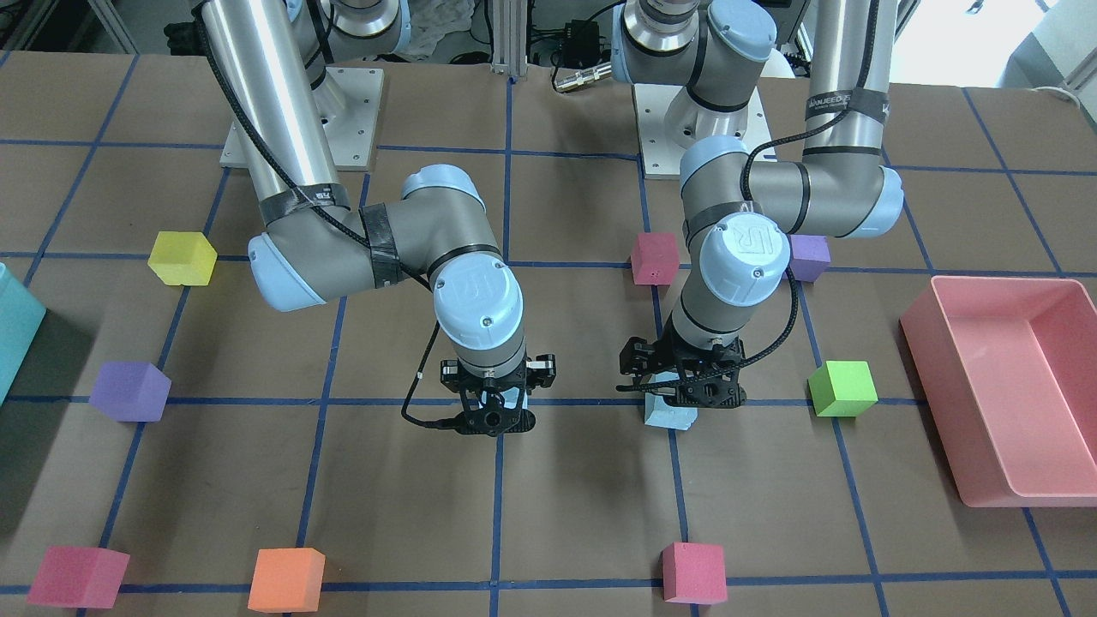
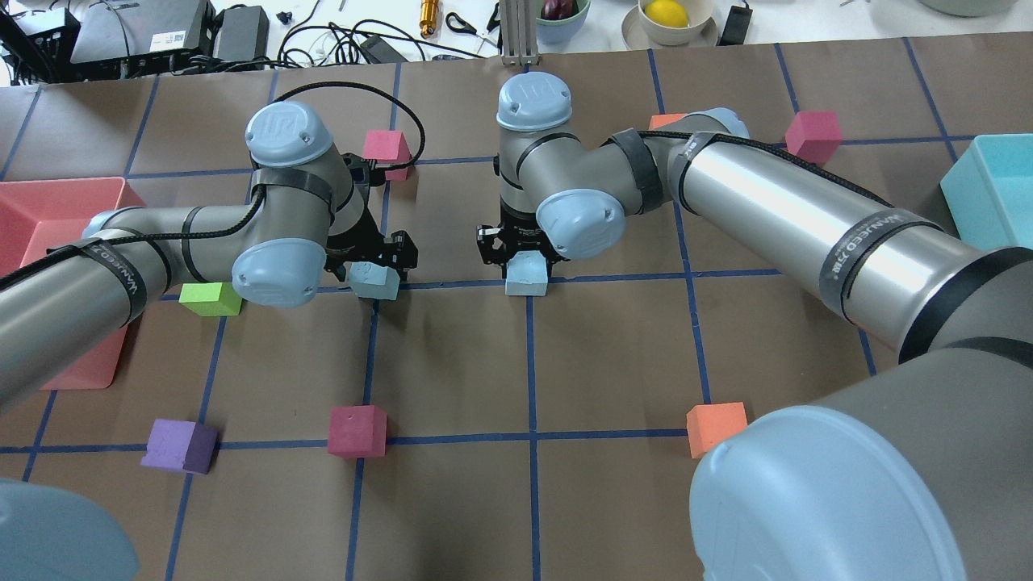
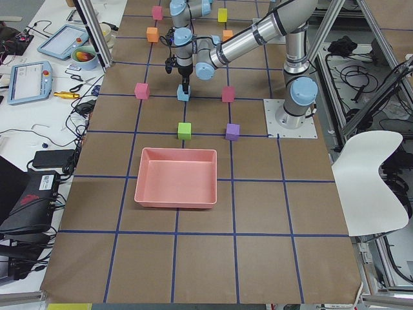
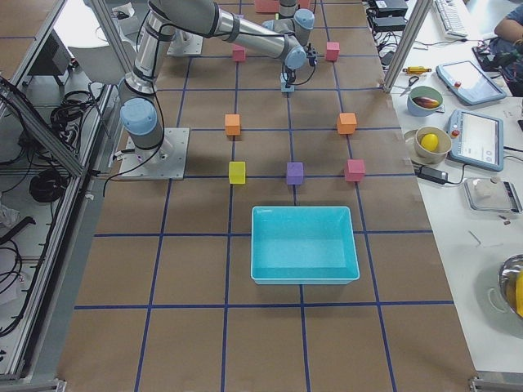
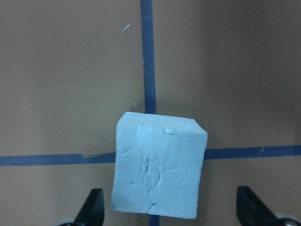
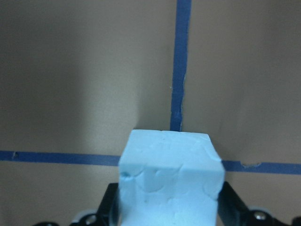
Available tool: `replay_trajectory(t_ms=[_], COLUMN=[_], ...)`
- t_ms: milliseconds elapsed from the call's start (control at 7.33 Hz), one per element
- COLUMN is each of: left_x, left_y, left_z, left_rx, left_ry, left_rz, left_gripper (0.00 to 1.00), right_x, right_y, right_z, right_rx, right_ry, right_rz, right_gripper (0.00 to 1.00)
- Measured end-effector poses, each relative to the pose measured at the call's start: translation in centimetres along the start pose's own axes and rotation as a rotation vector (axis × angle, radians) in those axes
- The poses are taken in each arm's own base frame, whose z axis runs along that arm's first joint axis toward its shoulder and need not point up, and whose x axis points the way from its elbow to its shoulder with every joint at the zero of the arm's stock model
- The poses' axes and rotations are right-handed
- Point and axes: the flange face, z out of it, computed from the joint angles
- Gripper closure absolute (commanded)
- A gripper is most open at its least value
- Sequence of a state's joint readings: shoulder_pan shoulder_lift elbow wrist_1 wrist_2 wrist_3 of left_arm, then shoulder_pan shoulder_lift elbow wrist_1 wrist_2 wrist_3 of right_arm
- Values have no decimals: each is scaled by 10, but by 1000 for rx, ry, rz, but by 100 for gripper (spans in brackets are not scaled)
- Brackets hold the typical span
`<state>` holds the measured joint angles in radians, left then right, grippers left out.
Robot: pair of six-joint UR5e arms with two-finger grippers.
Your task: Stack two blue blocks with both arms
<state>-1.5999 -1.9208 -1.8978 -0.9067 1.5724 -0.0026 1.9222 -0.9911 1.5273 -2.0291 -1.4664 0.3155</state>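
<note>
Your right gripper (image 6: 170,203) is opening around one blue block (image 6: 169,172) at a tape cross; whether it's lifted, I can't tell. Your left gripper (image 5: 171,198) gapes around the other block (image 5: 159,165), which sits untouched on the table. Nothing's stacked yet, so grasp, carry and placing remain.

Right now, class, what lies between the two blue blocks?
Overhead view: only bare table and blue tape line between left blue block and right blue block.

Four wide views, two wrist close-ups
</note>
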Motion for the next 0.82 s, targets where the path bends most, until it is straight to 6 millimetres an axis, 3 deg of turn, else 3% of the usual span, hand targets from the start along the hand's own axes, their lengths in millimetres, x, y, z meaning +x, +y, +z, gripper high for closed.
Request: replay_trajectory(t_ms=[136,273,409,682,818], left_x=[0,0,0,-2,-2], left_y=[-1,-2,-5,-14,-15], left_z=[3,7,10,17,19], left_rx=[-6,-9,-1,40,48], left_ry=[1,1,1,-2,-7], left_rz=[0,1,7,16,13], left_gripper=[0,3,26,79,94], right_x=[2,11,28,81,115], right_y=[-1,4,15,47,58], right_z=[-20,-61,-115,-222,-259], right_rx=[15,30,40,89,122], right_ry=[-2,-2,-4,-14,-16], right_rz=[-1,0,10,11,-27], right_gripper=[0,0,0,0,0])
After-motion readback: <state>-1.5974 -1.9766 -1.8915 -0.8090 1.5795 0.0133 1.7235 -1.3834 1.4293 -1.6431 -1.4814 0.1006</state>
